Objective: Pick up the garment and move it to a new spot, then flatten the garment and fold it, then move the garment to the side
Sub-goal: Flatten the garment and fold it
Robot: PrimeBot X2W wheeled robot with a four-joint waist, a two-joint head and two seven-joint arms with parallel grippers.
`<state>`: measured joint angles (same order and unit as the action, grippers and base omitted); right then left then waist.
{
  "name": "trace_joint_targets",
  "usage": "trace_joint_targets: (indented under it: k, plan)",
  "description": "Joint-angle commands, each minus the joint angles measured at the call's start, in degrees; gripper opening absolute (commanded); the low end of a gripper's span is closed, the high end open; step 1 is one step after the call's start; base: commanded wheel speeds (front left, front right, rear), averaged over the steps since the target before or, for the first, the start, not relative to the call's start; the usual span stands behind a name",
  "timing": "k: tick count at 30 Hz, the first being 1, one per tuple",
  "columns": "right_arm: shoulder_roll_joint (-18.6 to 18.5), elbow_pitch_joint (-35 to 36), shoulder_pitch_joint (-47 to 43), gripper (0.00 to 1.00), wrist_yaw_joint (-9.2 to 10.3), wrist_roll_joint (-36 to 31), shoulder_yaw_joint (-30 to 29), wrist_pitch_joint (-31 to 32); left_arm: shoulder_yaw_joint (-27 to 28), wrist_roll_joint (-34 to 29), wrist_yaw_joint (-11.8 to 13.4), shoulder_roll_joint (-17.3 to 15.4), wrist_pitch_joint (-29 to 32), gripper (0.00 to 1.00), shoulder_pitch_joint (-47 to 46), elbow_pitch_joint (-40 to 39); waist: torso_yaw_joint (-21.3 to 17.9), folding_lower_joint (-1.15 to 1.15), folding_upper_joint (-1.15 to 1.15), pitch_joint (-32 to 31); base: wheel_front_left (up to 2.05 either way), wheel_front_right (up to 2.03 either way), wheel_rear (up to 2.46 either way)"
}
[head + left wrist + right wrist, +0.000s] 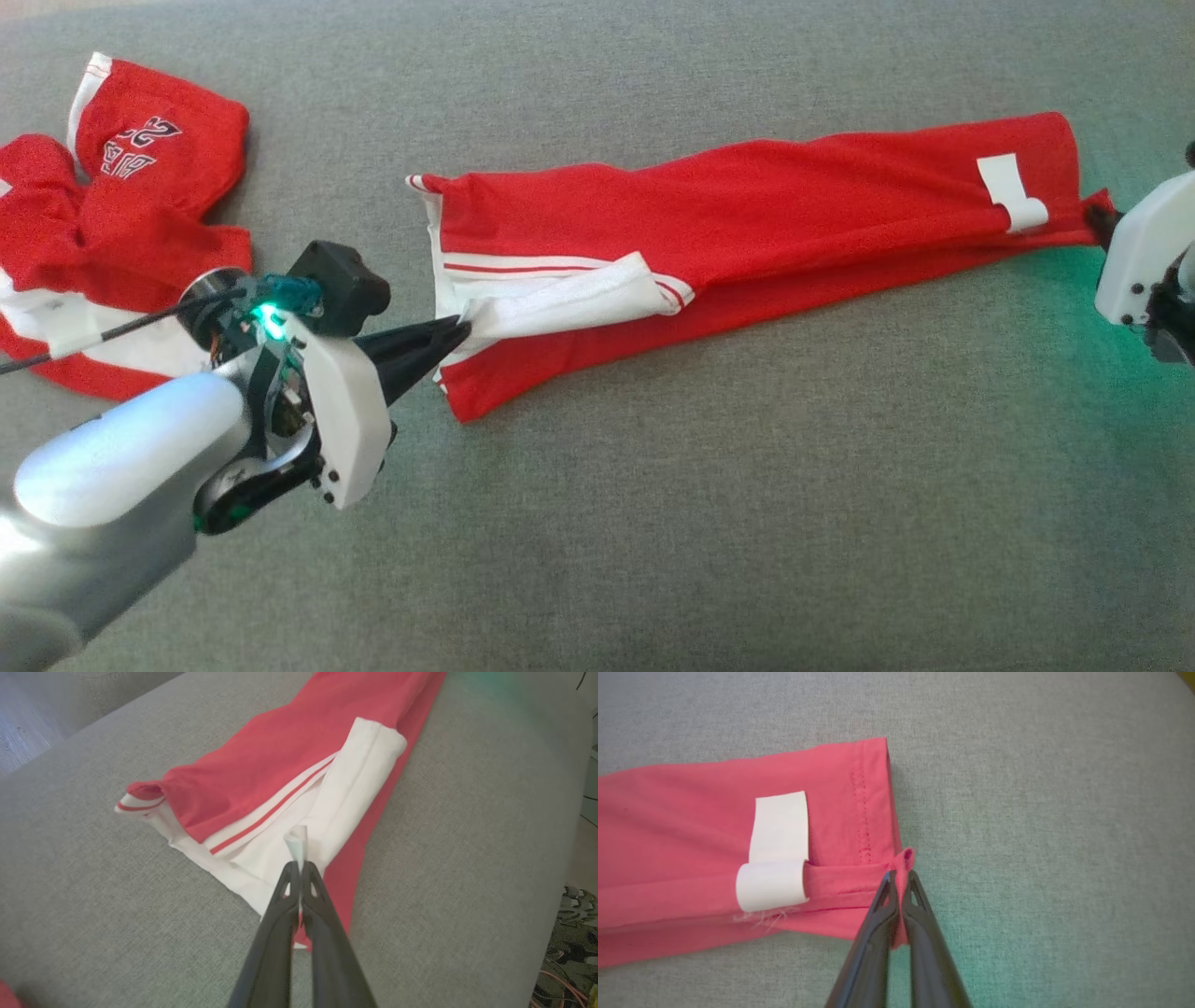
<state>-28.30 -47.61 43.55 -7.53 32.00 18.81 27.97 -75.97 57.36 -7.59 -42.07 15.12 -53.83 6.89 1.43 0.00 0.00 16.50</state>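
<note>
A red garment (747, 215) with white trim lies stretched long across the grey cushion, folded lengthwise. My left gripper (462, 329) is shut on the white sleeve edge at the garment's left end; the left wrist view shows white cloth (297, 842) pinched between the closed fingers (280, 905). My right gripper (1102, 224) is shut on the red hem corner at the right end; in the right wrist view the red corner (903, 858) pokes up between the fingertips. A white label (777, 851) wraps over the fold near that hem.
A second red garment (121, 215) with white lettering lies crumpled at the far left, behind my left arm. The grey cushion (747, 513) stretches bare toward the front. A patterned floor and cables (570, 952) show past the cushion's edge in the left wrist view.
</note>
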Motion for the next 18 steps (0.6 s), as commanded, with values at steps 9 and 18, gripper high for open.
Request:
trace_joint_targets:
  k: [9, 18]
  plan:
    - [-1.4, 3.4, -0.7, 1.0, 0.04, 1.6, -2.0, -1.7, 4.6, -1.2, 3.3, 0.8, -5.5, 1.0, 0.4, 5.8, -0.9, 0.0, 0.0, -0.8, 0.0, 0.0, 0.0]
    - [1.3, 11.4, -2.1, 1.0, 0.04, -0.8, -7.3, -17.4, 16.2, 3.5, 12.5, 4.8, -25.0, 1.0, 4.4, 9.0, -1.2, 0.0, 0.0, -4.4, 0.0, 0.0, 0.0]
